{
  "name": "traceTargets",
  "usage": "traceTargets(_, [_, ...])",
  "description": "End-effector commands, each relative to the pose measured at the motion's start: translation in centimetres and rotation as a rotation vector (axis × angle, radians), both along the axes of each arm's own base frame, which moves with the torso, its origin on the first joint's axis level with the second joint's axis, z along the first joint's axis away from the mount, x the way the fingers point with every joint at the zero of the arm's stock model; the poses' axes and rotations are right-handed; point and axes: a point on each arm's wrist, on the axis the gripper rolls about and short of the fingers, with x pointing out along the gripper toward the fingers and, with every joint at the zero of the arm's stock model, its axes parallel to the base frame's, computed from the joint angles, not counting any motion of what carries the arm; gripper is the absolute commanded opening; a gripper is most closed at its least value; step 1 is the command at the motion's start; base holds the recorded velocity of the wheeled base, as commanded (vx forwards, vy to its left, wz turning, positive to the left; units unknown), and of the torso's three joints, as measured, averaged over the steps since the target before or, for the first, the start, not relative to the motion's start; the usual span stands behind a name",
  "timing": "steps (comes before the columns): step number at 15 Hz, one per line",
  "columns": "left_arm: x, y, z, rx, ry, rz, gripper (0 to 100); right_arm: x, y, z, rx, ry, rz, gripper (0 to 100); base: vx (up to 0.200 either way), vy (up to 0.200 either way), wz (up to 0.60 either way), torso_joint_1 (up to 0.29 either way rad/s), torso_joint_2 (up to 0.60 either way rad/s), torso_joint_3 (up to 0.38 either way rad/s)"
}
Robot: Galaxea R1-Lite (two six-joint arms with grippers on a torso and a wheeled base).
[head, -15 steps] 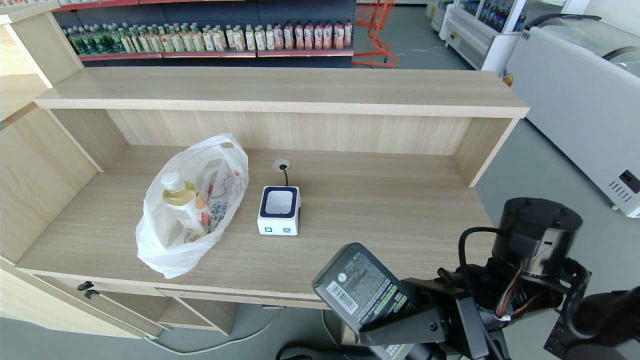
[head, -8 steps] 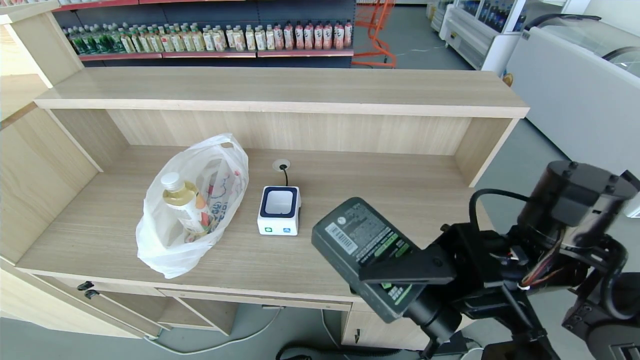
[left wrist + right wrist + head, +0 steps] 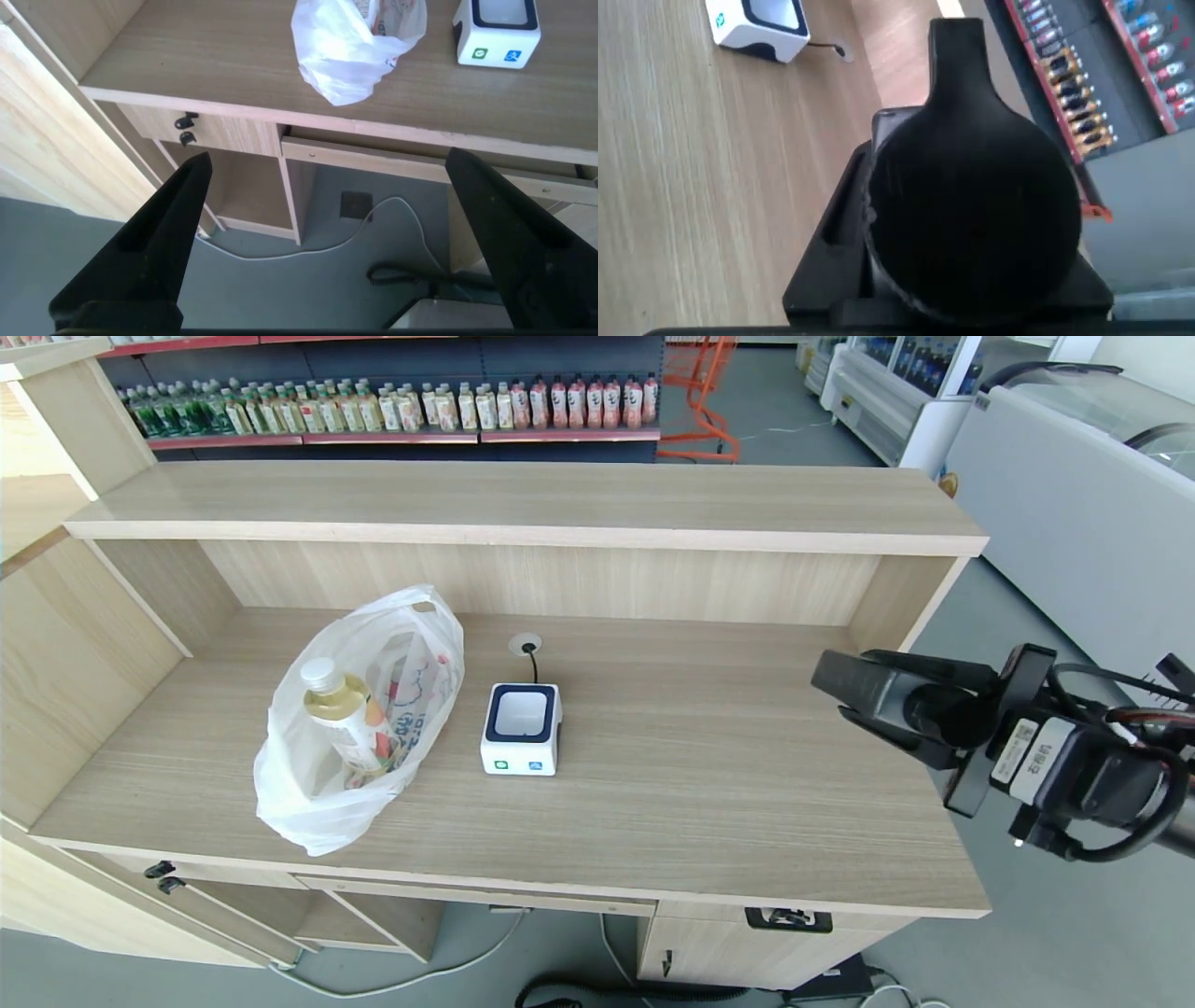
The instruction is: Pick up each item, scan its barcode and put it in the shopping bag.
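- My right gripper [image 3: 831,689] pinches a dark pack [image 3: 934,714] above the right end of the counter [image 3: 709,784].
- The scanner [image 3: 521,728] sits well to that gripper's left, and the shopping bag [image 3: 308,793], holding a bottle [image 3: 341,709], lies beyond it.
- My left gripper [image 3: 329,163] is spread wide, with the bag ahead.
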Motion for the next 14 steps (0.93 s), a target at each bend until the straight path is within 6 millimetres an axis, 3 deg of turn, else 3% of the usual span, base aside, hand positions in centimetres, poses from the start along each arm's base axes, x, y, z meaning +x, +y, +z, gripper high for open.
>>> traceTargets(1, [0.0,0.0,0.0,0.000,0.001,0.001,100,-1.2,-4.9,0.6,0.154,0.197,-0.143,0,0.000,0.000,0.00,0.000,0.00,0.000])
traceTargets(3, [0.0,0.0,0.0,0.000,0.000,0.001,100,-0.3,-5.0,1.5,0.490,0.427,-0.274,0,0.000,0.000,0.00,0.000,0.00,0.000])
traceTargets(4, [0.0,0.0,0.0,0.000,0.000,0.001,100,-0.3,-5.0,1.5,0.490,0.427,-0.274,0,0.000,0.000,0.00,0.000,0.00,0.000])
traceTargets(5, [0.0,0.0,0.0,0.000,0.000,0.001,100,0.9,-3.7,1.6,0.808,0.702,-0.388,0,0.000,0.000,0.00,0.000,0.00,0.000])
traceTargets(9, [0.0,0.0,0.0,0.000,0.001,0.001,100,1.9,-0.1,4.3,1.376,1.264,-0.271,0,0.000,0.000,0.00,0.000,0.00,0.000])
traceTargets(11, [0.0,0.0,0.0,0.000,0.001,0.001,100,2.4,1.5,5.0,1.448,1.385,-0.223,0,0.000,0.000,0.00,0.000,0.00,0.000])
traceTargets(14, [0.0,0.0,0.0,0.000,0.000,0.001,100,3.0,2.5,4.7,1.429,1.419,-0.218,0,0.000,0.000,0.00,0.000,0.00,0.000])
